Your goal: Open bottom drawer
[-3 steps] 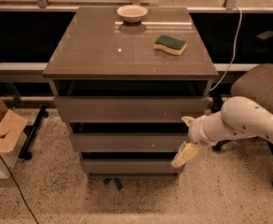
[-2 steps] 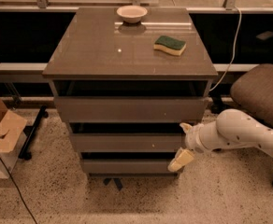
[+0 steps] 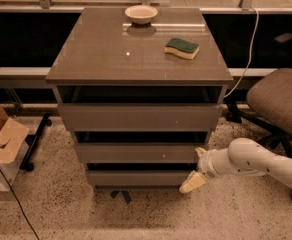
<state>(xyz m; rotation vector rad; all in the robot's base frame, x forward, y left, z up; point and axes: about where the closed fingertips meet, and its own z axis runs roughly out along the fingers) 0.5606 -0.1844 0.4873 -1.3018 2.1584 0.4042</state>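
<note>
Lowest in the stack, below the counter's front edge: slim grey-brown handleless bottom drawer, narrowest of three, just above the floor, with a dark gap over its front. At its right end, cream two-finger gripper, reaching in from the right on a rounded white arm. Jaws spread wide: one finger down by the bottom drawer's lower right corner, the other up by the lower right corner of the drawer above. Contact with the drawer front: cannot tell.

Above, mid-width grey-brown drawer front, then widest grey-brown drawer front.

On the glossy grey-brown counter top: shallow pale round bowl at the middle of the back edge, green-and-yellow sponge towards the right edge.

Right of the counter, brown fabric office chair and thin white cable. Left of it, open cardboard box on speckled floor.
</note>
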